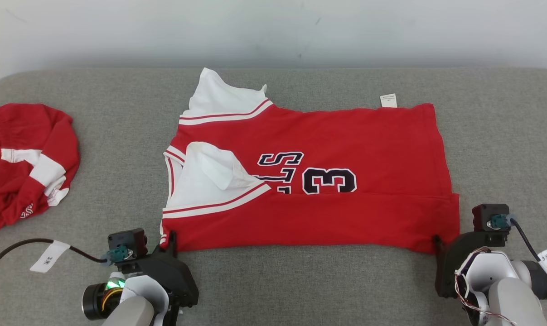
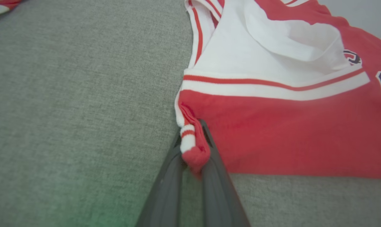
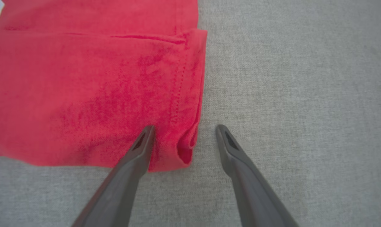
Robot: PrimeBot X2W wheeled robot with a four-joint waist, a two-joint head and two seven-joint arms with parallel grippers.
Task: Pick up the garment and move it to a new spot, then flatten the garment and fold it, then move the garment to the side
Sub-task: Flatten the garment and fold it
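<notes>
The left gripper [image 2: 195, 142] is clamped on the bunched shoulder-strap corner of the red basketball jersey [image 1: 327, 190], while the right gripper [image 3: 184, 129] stands spread, one finger on the hem corner and the other on the grey cushion [image 3: 304, 94] just beside it, gripping nothing. The jersey lies mid-cushion, mostly flat with its near edge folded over, well apart from a second red garment [image 1: 24, 158] at the left. If the left side lifts or pulls before the right closes, the cloth would likely skew and undo the fold; a shallow right pinch might catch only the top layer.
</notes>
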